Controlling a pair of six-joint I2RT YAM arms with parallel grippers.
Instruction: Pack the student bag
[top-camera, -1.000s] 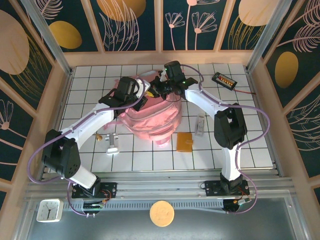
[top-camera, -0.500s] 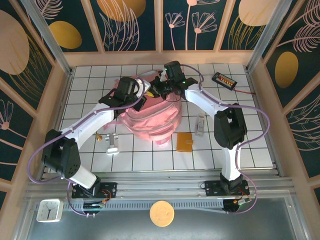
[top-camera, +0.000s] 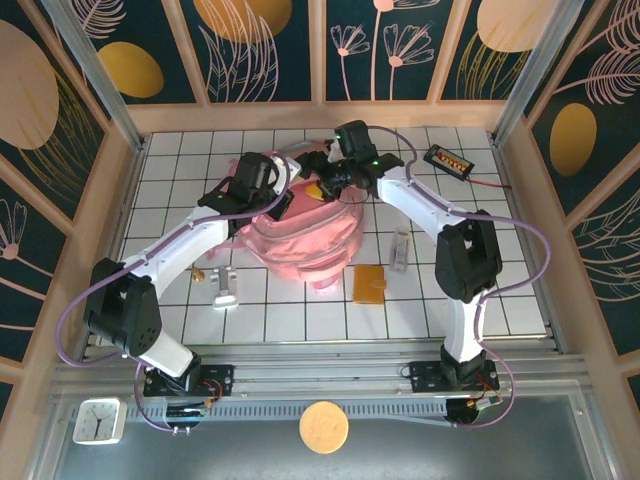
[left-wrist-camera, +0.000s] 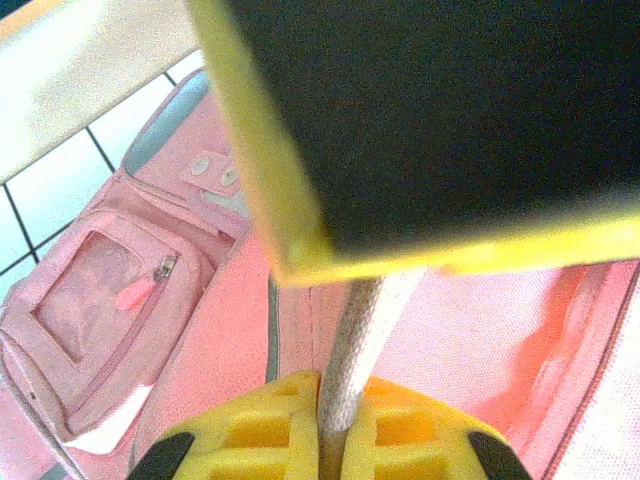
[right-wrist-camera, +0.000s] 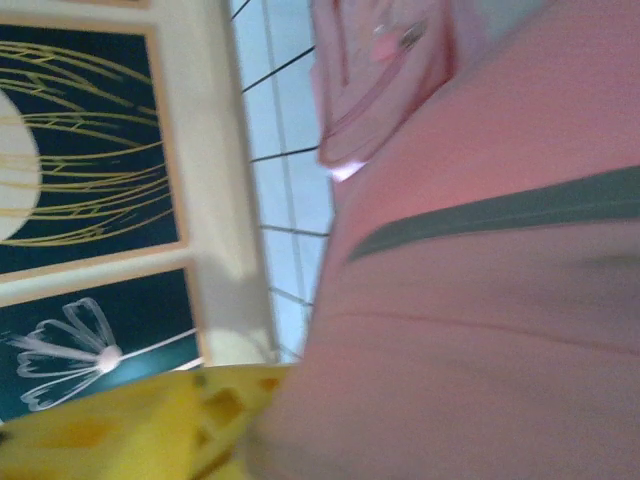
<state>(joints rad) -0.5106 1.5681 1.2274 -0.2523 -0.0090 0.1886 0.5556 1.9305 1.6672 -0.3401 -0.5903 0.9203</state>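
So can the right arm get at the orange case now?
Probably yes: the orange case lies uncovered beside the bag, on that arm's side; the right hand is up at the bag's top.

Top view, against the earlier frames: your right arm (top-camera: 418, 208) carries its elbow outward and its forearm lies flatter. The right gripper (top-camera: 328, 185) shifts slightly to its own right over the student bag (top-camera: 300, 245), and yellow padding now shows at its tip.
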